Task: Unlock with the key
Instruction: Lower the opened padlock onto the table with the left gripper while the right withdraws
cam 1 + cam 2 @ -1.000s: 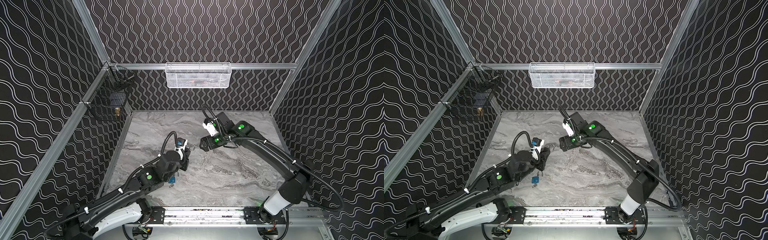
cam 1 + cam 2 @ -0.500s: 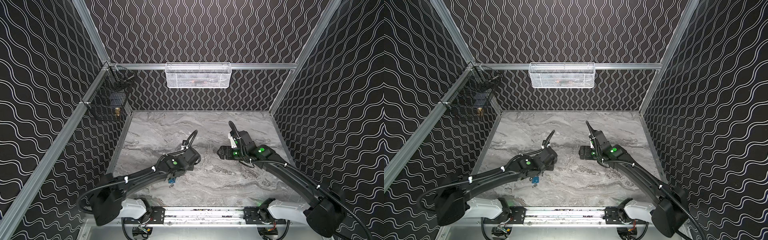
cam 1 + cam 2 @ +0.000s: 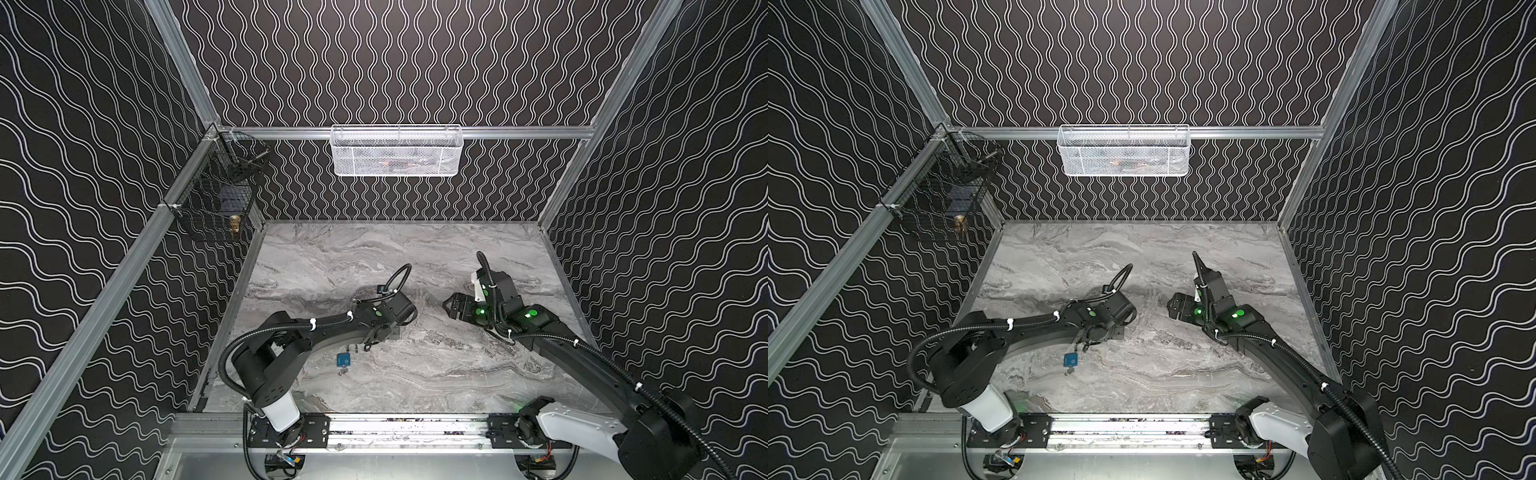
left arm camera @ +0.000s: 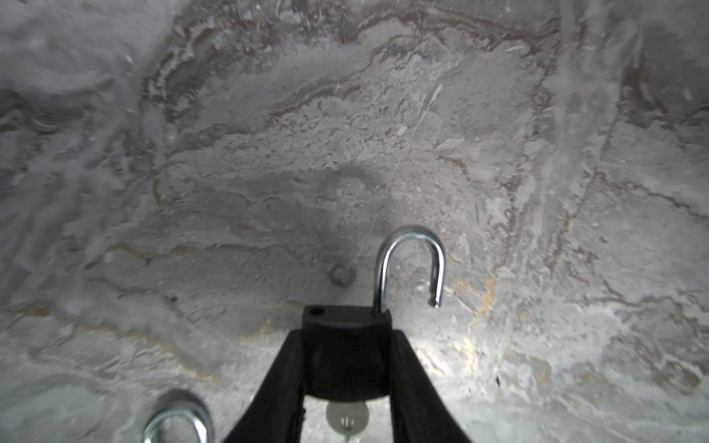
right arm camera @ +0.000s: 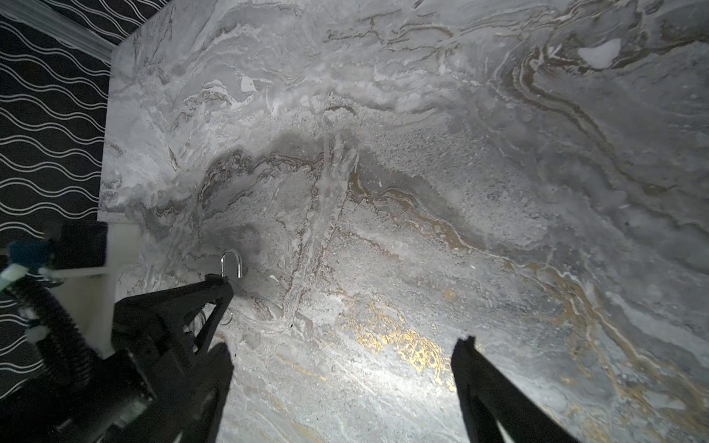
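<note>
**Padlock sprung open in the left gripper's clamp**

The left gripper (image 4: 346, 335) is clamped tight on the body of the black padlock (image 4: 345, 356), low over the marble table (image 3: 415, 257). Look at the shackle (image 4: 412, 233): one leg is out of the body, its free end hanging clear. A silvery key (image 4: 347, 416) peeks out right under the padlock. A blue tag (image 3: 343, 360) lies near the padlock. The right gripper (image 5: 343, 351) hovers well apart from the padlock, jaws wide, nothing between them.

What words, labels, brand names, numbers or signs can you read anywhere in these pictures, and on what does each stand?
None can be read.
The blue key tag: any marking on it is too small to read.
The black padlock: no lettering shows on its visible face.
</note>
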Tool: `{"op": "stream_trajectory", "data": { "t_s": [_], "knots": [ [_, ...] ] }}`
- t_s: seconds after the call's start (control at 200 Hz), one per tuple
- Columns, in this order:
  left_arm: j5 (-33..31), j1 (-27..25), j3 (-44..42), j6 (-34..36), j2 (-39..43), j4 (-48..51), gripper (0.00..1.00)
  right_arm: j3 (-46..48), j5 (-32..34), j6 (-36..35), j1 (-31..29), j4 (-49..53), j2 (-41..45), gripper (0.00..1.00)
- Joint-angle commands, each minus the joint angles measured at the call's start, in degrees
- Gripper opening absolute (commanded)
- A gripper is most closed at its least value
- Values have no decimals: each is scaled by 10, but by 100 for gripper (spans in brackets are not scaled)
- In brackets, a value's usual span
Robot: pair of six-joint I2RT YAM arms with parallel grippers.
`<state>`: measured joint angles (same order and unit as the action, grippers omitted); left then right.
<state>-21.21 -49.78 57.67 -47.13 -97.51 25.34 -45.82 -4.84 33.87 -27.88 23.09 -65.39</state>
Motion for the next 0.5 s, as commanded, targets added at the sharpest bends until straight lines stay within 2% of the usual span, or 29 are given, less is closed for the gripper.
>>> {"op": "stream_trajectory", "data": {
  "t_s": [0.0,0.15,0.285,0.355,0.495],
  "knots": [
    [13,9,10,-15,-18,-15,0,4,-8,6,5,-20,5,91],
    [9,10,39,-12,-58,6,0,11,-9,5,14,-23,11,91],
    [26,12,47,-15,-81,-1,4,10,-10,-2,21,-18,5,91],
    [30,12,54,-19,-91,3,9,7,-12,-4,25,-14,0,91],
    [42,12,57,-20,-108,7,27,11,-14,-4,25,-21,-2,91]
  ]
}}
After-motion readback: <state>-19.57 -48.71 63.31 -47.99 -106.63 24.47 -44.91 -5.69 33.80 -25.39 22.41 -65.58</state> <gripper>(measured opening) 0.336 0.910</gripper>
